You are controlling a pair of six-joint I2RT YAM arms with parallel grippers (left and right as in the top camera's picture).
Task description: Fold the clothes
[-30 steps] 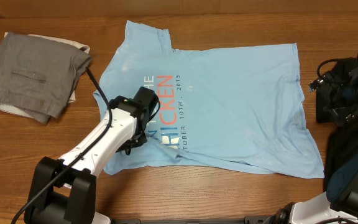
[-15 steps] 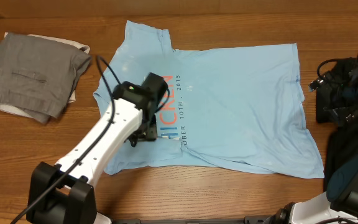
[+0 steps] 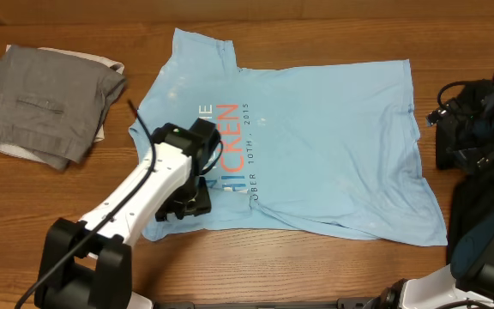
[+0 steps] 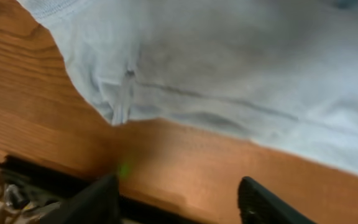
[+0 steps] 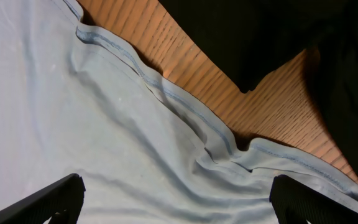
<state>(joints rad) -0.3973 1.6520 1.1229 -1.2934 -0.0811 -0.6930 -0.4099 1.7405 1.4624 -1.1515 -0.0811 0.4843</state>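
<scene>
The clothes are a light blue T-shirt (image 3: 316,146) spread flat on the wooden table, its blue and orange print facing up. My left gripper (image 3: 187,203) hangs over the shirt's near left corner. In the left wrist view it (image 4: 179,208) is open over bare wood just off the shirt's edge (image 4: 229,74), with nothing between its fingers (image 4: 95,202). My right gripper (image 5: 179,205) is wide open above the shirt's right hem (image 5: 166,99) and touches no cloth. Its arm sits at the table's right edge.
A folded grey garment (image 3: 50,103) lies at the back left, apart from the shirt. A dark black heap (image 3: 461,129) sits beside the shirt's right edge and also shows as a black heap (image 5: 260,37) in the right wrist view. Bare wood (image 3: 256,266) runs along the front.
My left arm reached over the print, then drew back to the shirt's near left corner, its jaws spreading wider. The shirt's near left part has shifted, its fold now covering more of the print; the right arm has not moved.
</scene>
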